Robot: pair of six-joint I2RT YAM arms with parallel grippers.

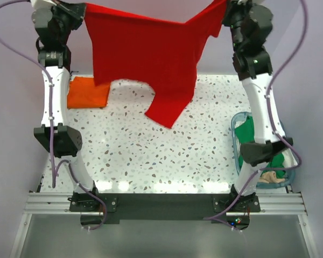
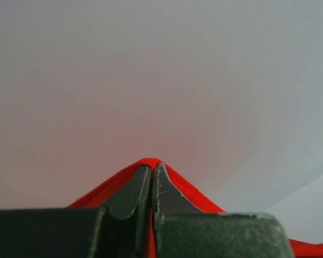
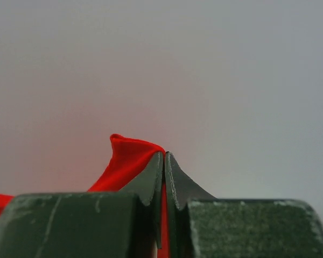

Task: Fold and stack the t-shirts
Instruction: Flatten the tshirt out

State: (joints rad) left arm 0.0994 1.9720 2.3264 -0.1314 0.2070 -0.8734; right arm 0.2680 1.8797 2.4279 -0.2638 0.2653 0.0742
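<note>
The red t-shirt hangs stretched in the air between my two grippers, high above the far part of the table, with one sleeve drooping toward the middle. My left gripper is shut on its top edge at the upper left. My right gripper is shut on the other end of that edge at the upper right; red cloth bunches beside its fingers. The orange t-shirt lies folded at the table's far left. The green t-shirt lies in the tub at the right.
The translucent teal tub stands at the table's right edge, partly behind my right arm, with a beige cloth at its near end. The speckled white table lies under the hanging shirt. Both wrist views face a plain grey wall.
</note>
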